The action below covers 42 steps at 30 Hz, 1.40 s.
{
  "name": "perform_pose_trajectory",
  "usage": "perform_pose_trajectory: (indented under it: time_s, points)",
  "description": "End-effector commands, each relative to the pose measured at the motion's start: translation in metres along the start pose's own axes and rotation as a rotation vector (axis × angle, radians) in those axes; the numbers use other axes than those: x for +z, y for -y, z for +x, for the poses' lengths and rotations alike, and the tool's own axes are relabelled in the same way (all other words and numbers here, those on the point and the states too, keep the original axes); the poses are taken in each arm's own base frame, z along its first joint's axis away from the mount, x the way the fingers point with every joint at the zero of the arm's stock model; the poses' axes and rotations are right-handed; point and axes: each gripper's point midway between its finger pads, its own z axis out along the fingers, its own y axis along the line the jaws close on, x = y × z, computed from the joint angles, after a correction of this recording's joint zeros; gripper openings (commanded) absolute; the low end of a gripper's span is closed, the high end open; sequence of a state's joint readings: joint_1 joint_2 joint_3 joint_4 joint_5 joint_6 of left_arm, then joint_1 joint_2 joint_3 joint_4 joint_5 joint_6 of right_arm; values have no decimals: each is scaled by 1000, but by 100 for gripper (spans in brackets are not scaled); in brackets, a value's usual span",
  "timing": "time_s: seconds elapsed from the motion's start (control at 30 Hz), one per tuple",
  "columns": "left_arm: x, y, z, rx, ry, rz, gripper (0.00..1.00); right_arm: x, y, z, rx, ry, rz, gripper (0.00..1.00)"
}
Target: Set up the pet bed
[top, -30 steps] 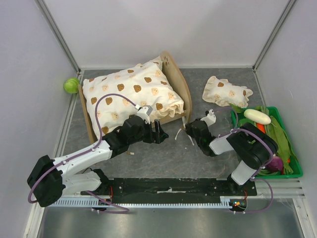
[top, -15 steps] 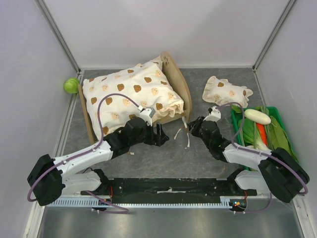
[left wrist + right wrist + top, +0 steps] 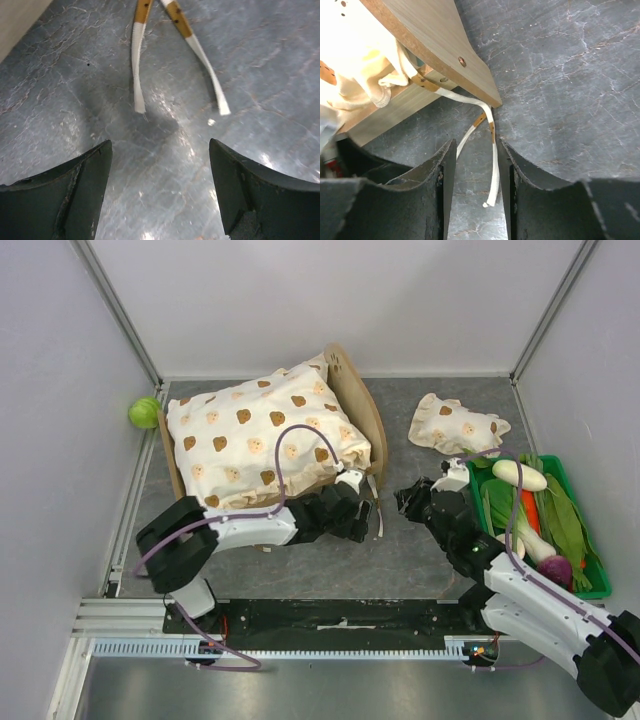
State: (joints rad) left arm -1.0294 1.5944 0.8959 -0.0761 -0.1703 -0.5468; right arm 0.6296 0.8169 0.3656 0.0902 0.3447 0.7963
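pet bed [image 3: 356,405] holding bear-print cushion [image 3: 262,435], green crate [image 3: 599,582] full of vegetables [image 3: 562,525]

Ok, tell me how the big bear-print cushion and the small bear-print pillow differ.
The cushion is far larger than the pillow. The cushion lies on the pet bed; the pillow lies on the table right of it. The cushion trails ties; the pillow has a frilled edge. Both are cream with brown bear prints.
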Motion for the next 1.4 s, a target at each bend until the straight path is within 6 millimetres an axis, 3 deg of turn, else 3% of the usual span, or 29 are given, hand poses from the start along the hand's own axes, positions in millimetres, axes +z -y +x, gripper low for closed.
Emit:
perform_pose_trajectory:
  time_s: [0.0,0.17,0.27,0.43,0.6,0.67,0.7,0.77,0.8,0.87,0.97,1.17,1.3,1.37]
  points:
    - [31,0,-14,-31,44,-76,84,-11,-5,-13,-40,-19,-6,46]
    - [54,3,-23,-27,63,-104,82,-19,-8,-25,-47,-6,-28,47]
    - [69,4,-20,-21,46,-118,73,-22,-4,-29,-49,0,-22,48]
    - [76,8,-7,-8,-5,-121,36,-24,1,-35,-58,16,-9,48]
    - [57,13,10,-19,-35,-80,2,-19,-1,-64,-102,68,24,52]
    - [47,26,20,-1,-48,-33,2,-8,1,-72,-158,53,42,59]
    - [39,33,17,-1,-34,-5,2,-6,-18,-86,-174,55,-16,61]
    - [28,47,25,-6,-38,55,2,12,-26,-86,-225,-5,-42,68]
    - [20,52,22,-17,-28,80,2,14,-46,-96,-261,-15,-113,69]
    - [13,61,26,-45,-22,129,2,30,-54,-90,-303,-72,-139,72]
    - [0,68,23,-59,-3,166,2,43,-74,-103,-342,-68,-196,75]
    - [-18,75,19,-73,12,226,2,66,-85,-104,-367,-108,-215,77]
    - [-24,73,18,-82,26,229,2,91,-81,-97,-382,-130,-183,77]
    - [-25,71,16,-83,34,226,2,100,-78,-103,-398,-112,-146,70]
